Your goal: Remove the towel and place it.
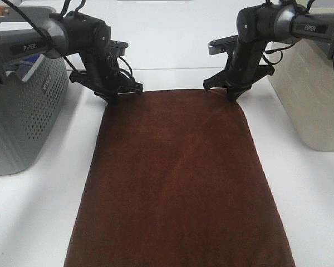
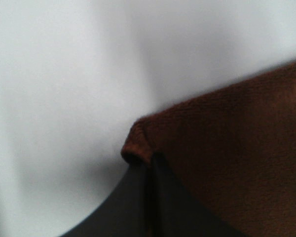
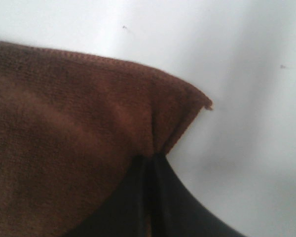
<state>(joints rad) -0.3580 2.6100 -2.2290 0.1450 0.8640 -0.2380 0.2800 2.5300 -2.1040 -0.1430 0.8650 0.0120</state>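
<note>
Exterior high view: the towel (image 1: 178,183), dark brown, lies flat on the white table (image 1: 39,211), its long sides running away from the two arms toward the near edge of the picture; the left gripper (image 1: 116,95) stands pointed down on one far corner of the cloth; the right gripper (image 1: 229,93) stands likewise on the other far corner; the far hem spans between the two tools; a grey perforated basket (image 1: 22,117) sits outboard of the left gripper, apart from the towel; a cream bin (image 1: 312,94) sits outboard of the right gripper, also apart.

Left wrist view: the left gripper (image 2: 149,170) has its jaws drawn together with no gap visible; the towel (image 2: 237,158) corner is pinched at the tips, a small bunched fold rising just beyond them; bare table (image 2: 54,89) lies to one side of the tool.

Right wrist view: the right gripper (image 3: 149,165) is likewise closed tight; the towel (image 3: 64,143) is gathered into a crease at the tips, its stitched hem and pointed corner just beyond them; table (image 3: 251,74) beside.
</note>
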